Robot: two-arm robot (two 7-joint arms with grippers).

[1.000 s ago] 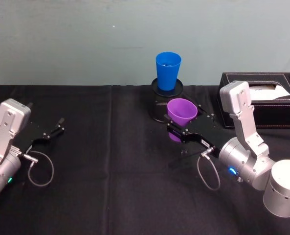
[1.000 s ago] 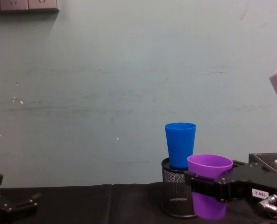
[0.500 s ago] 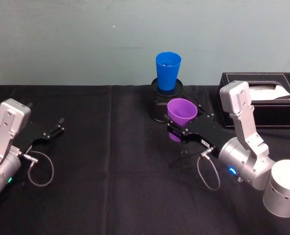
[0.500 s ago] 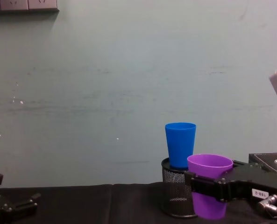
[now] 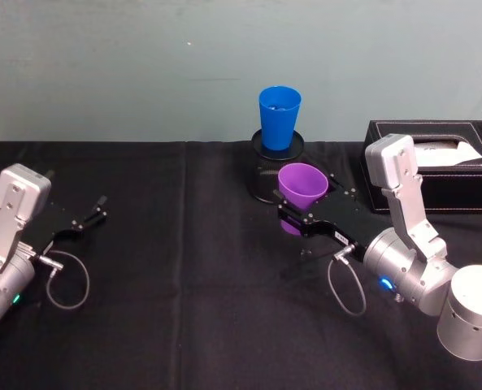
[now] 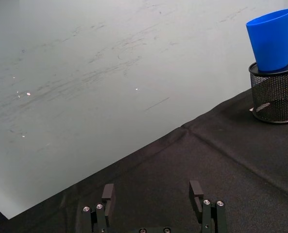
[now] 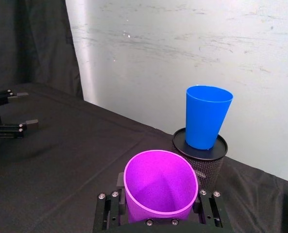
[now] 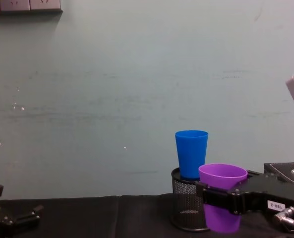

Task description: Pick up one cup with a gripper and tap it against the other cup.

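Note:
The purple cup (image 5: 302,185) hangs upright just above the black table, with my right gripper (image 5: 306,198) shut on its sides. In the right wrist view the purple cup (image 7: 160,187) sits between the two fingers, its mouth open upward. The blue cup (image 5: 279,116) stands upright on top of a black wire-mesh pen holder (image 5: 261,177), just behind the purple cup and higher. A gap separates the blue cup (image 8: 191,153) from the purple cup (image 8: 222,174). My left gripper (image 5: 98,208) rests open at the far left, with nothing in it.
A black tissue box (image 5: 436,162) stands at the back right, close to the right arm. The black cloth-covered table (image 5: 184,284) ends at a pale wall right behind the pen holder (image 7: 207,165).

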